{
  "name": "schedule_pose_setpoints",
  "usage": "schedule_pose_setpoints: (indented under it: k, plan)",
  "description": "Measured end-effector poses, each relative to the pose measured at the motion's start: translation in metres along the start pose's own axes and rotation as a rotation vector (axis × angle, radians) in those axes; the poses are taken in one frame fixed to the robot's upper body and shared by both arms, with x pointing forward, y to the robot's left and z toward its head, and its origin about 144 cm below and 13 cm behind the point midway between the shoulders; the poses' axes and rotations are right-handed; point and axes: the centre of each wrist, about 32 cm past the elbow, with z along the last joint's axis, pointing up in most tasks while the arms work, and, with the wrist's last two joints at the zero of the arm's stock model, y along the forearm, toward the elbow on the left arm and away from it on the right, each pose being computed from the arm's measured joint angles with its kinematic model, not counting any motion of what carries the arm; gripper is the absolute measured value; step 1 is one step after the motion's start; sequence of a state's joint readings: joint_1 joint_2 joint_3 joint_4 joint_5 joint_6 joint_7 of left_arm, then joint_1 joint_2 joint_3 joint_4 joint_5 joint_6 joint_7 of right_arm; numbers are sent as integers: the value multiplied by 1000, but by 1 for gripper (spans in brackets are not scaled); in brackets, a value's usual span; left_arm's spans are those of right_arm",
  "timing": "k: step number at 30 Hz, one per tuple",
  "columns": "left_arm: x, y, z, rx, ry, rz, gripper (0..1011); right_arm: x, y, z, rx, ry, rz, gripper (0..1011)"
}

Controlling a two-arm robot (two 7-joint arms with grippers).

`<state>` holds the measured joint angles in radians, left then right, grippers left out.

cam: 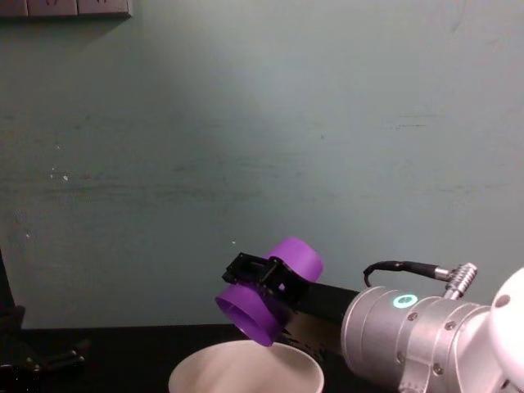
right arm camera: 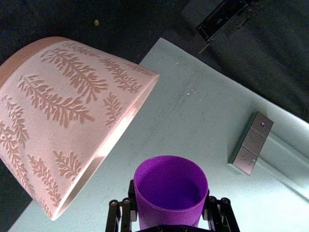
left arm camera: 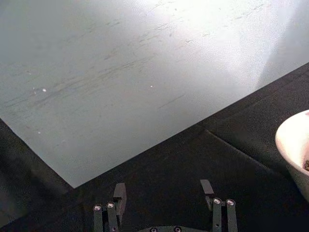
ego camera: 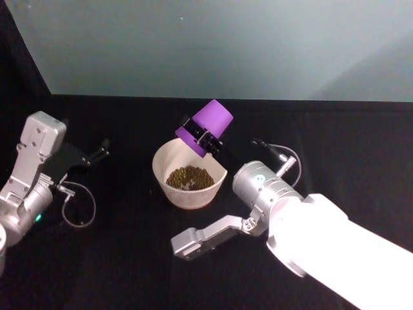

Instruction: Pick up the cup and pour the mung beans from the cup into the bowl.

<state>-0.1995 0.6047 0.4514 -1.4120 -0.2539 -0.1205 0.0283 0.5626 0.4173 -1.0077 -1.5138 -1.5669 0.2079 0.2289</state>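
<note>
Cup (ego camera: 213,116): purple, tipped over bowl (ego camera: 161,155), clamped in right end effector (ego camera: 201,137).
Head view: mung beans (ego camera: 189,176) in bowl.
Right wrist view: bowl's leaf-patterned wall.
Left end effector (ego camera: 98,154): fingers apart, left of bowl.

I'm looking at a black table (ego camera: 129,258) - dark matte top, running back to a pale teal wall (ego camera: 226,45). Sitting directly on it, approx centre: the bowl (ego camera: 190,197) - upright, w/ mung beans (ego camera: 189,177) inside.
</note>
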Motion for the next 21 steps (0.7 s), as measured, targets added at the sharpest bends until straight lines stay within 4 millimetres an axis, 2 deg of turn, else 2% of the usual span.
schedule_pose_setpoints:
  k: [12,21]
  plan:
    - [0,0,0,0,0,0,1000,-1,-1,0,-8,13,-16,723]
    - [0,0,0,0,0,0,1000,-7,-6,-19,-46,415,-71,723]
